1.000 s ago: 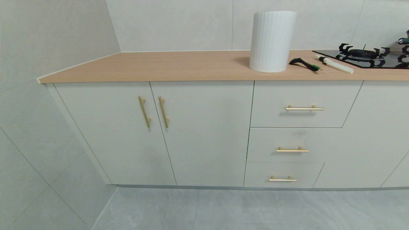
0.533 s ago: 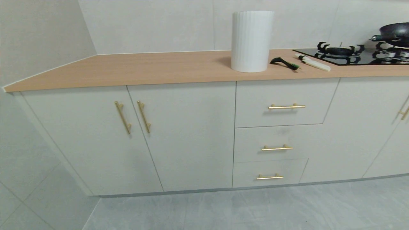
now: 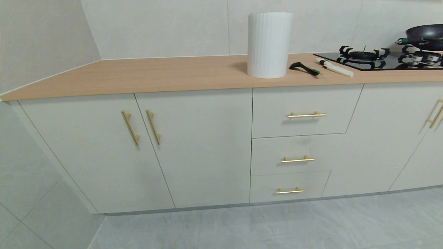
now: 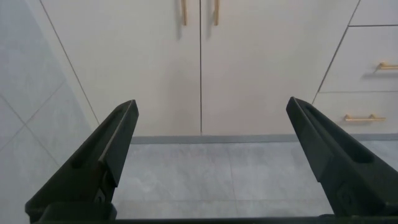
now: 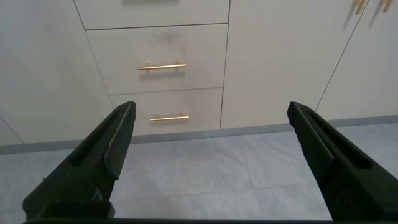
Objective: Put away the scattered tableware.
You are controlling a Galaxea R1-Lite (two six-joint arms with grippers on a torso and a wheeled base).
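On the wooden table, a tall white ribbed holder stands upright in the upper middle of the head view. A black-handled utensil lies just to its right, and a long white utensil lies beyond that, near the stove. The left gripper is spread wide with nothing in it, facing the cupboard doors, and the right gripper is likewise wide open and empty, facing the lower drawers.
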